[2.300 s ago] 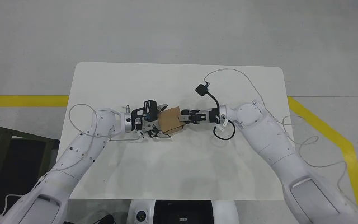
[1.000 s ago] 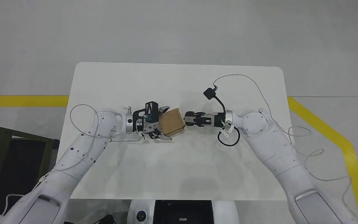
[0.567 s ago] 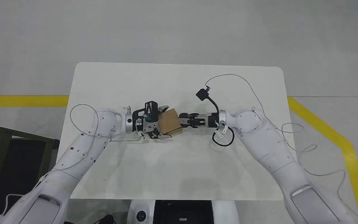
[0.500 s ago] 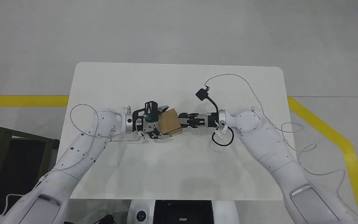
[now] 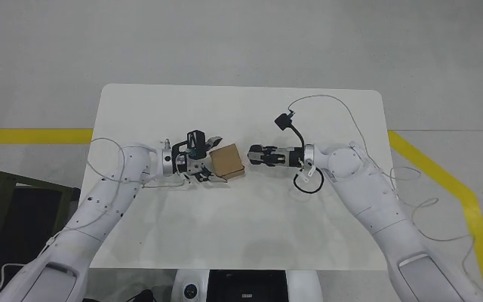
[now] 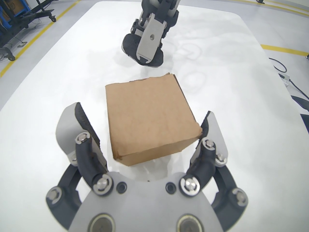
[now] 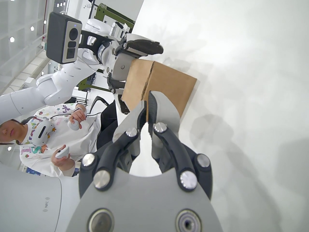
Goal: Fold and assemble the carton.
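A closed brown carton [image 5: 227, 160] stands on the white table [image 5: 151, 106] near its middle. My left gripper [image 5: 217, 160] is open and straddles the carton's left end. In the left wrist view the carton [image 6: 147, 117] lies between the fingers [image 6: 72, 126]; one finger touches a corner and the other stands a little off. My right gripper [image 5: 253, 155] is shut with nothing in it, a small gap to the right of the carton. Its closed tips [image 7: 146, 97] point at the carton's side [image 7: 166, 83]. Beyond the carton hangs the right gripper [image 6: 147, 56], well above the table.
A thin cable [image 5: 332, 106] loops from the right arm over the table's far right part. The table's edges lie well away from the carton on all sides, with bare surface in front and behind.
The right gripper has drawn back to the right, off the carton it was touching. The left gripper has shifted slightly left and stays open around the carton.
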`<state>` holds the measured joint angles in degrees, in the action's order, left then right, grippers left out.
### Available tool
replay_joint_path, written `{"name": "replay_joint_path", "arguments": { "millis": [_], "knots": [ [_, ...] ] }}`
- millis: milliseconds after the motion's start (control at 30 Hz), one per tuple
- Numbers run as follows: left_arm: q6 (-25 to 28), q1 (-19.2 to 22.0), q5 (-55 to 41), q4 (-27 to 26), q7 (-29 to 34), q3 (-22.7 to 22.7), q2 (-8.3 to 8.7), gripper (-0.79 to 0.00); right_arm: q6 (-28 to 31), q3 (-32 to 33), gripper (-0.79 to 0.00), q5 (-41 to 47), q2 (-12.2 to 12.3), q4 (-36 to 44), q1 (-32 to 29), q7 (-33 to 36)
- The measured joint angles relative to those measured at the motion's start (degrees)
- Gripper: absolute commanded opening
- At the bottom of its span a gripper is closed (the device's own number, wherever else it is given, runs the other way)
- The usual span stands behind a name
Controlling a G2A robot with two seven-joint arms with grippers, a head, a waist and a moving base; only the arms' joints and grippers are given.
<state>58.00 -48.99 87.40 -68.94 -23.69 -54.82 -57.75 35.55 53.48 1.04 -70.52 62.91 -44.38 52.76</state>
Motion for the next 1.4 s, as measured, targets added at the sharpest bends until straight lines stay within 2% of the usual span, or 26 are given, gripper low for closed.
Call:
{"name": "replay_joint_path", "arguments": {
  "millis": [200, 233, 333, 633, 867, 1167, 1400],
  "knots": [
    [0.0, -0.86, -5.78, -1.69, 2.26, -3.16, 1.89, 0.0, 0.86, 3.82, -0.397, -2.98, 1.62, 6.28, -4.56, -2.55],
    [0.0, -1.02, -7.12, -1.96, 2.95, -3.77, 2.2, 0.0, 1.13, 4.49, -0.185, -3.57, 1.87, 7.19, -5.34, -3.09],
    [0.0, -1.65, -12.07, -2.52, 6.32, -6.35, 3.26, 0.0, 2.04, 6.9, 0.0, -5.96, 2.72, 10.23, -8.08, -5.39],
    [-1.62, -5.21, -21.25, -5.71, 18.54, -14.87, 5.56, 0.0, 9.59, 15.3, 0.0, -18.6, 5.01, 19.23, -16.32, -15.96],
    [-3.43, -6.49, -24.84, -7.41, 24.67, -19.39, 6.55, 0.0, 14.24, 23.42, 0.0, -35.69, 6.82, 25.09, -22.07, -23.22],
    [-5.0, -6.51, -25.72, -5.95, 28.09, -23.65, 7.45, 0.0, 14.5, 34.04, 0.0, -55.9, 8.62, 31.11, -28.06, -32.96],
    [-6.15, -6.2, -25.27, -5.26, 27.84, -25.83, 7.86, 0.0, 12.41, 37.35, 0.0, -67.41, 9.26, 32.81, -28.82, -40.1]
  ]
}}
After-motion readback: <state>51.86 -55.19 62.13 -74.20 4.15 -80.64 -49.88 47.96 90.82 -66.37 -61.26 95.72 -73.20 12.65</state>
